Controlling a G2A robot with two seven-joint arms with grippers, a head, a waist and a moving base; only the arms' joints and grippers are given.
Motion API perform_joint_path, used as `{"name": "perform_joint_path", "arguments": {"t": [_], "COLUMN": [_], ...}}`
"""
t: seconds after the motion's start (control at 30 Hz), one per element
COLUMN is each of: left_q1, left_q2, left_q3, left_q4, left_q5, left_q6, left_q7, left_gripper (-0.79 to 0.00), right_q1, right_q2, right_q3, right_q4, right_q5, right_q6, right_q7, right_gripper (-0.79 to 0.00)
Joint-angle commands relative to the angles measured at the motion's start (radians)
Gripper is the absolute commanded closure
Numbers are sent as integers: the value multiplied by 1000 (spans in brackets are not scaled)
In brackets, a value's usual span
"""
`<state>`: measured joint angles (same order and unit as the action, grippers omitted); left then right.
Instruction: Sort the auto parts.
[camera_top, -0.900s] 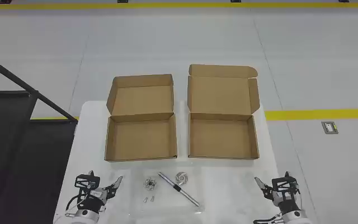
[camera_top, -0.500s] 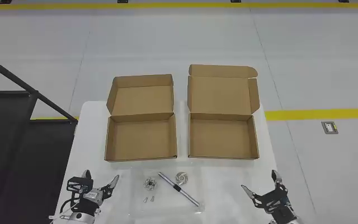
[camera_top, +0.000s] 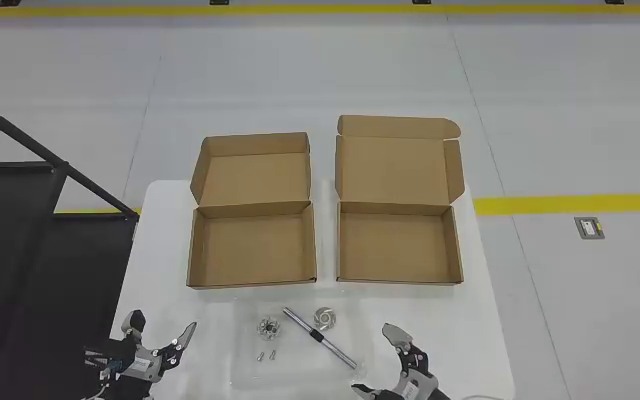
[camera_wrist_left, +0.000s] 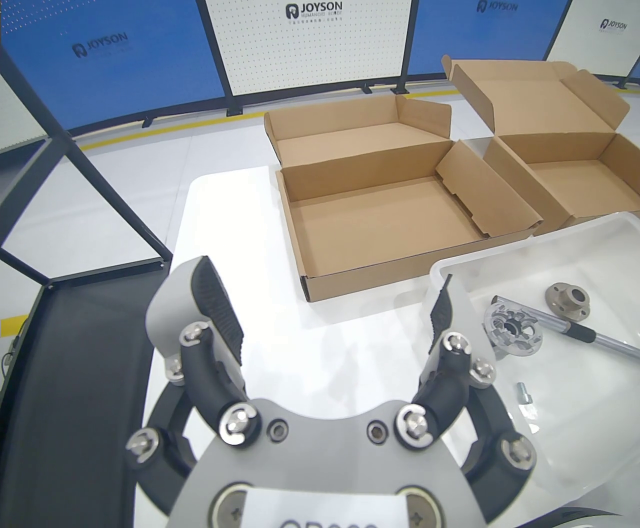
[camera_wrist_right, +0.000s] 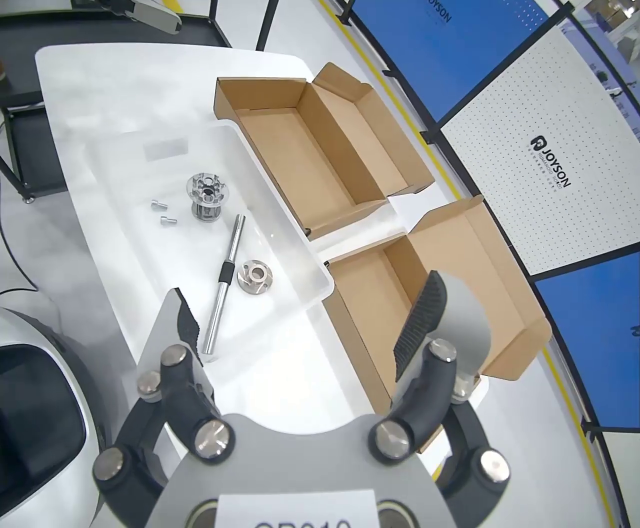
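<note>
Top view: my left gripper (camera_top: 160, 326) is raised at the table's (camera_top: 160, 250) near left corner, fingers spread, holding nothing. My right gripper (camera_top: 375, 360) hangs at the clear tray's (camera_top: 236, 340) right end, likewise spread and empty. The shaft (camera_top: 318, 338), flange (camera_top: 325, 317), hub (camera_top: 268, 327) and screws (camera_top: 266, 354) lie in the tray.

Bright, even light; soft shadows; glare on table (camera_wrist_right: 150, 85); wrist views bowed at edges.
</note>
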<state>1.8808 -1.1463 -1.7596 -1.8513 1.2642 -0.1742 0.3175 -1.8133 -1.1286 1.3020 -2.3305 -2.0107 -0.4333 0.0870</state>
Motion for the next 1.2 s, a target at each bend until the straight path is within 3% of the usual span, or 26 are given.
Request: {"name": "perform_joint_path", "arguments": {"t": [0.0,0.17,0.23,0.3,0.47,0.57,0.73,1.17], "left_q1": [0,-1,-16,-29,-31,-23,-11,-11], "left_q2": [0,0,1,-1,-5,-7,-9,-9], "left_q3": [0,2,2,13,11,0,-20,-20], "left_q4": [0,0,10,17,15,9,0,0], "left_q5": [0,0,21,25,19,-4,-33,-33], "left_q6": [0,-5,-5,11,24,26,15,15], "left_q7": [0,-4,-25,-41,-37,-31,-34,-34], "left_gripper": [-785,-785,-785,-785,-785,-785,-785,-785], "right_q1": [0,4,41,108,422,638,913,924], "right_q2": [0,2,9,3,-54,-118,-234,-240], "right_q3": [0,-3,-60,-123,-357,-488,-677,-689], "right_q4": [0,-1,-7,11,157,323,551,563], "right_q5": [0,-20,-137,-173,-56,128,361,363], "right_q6": [0,-16,-109,-157,-294,-318,-233,-223], "right_q7": [1,-2,-42,10,214,391,637,643], "right_gripper": [-785,-785,-785,-785,-785,-785,-785,-785]}}
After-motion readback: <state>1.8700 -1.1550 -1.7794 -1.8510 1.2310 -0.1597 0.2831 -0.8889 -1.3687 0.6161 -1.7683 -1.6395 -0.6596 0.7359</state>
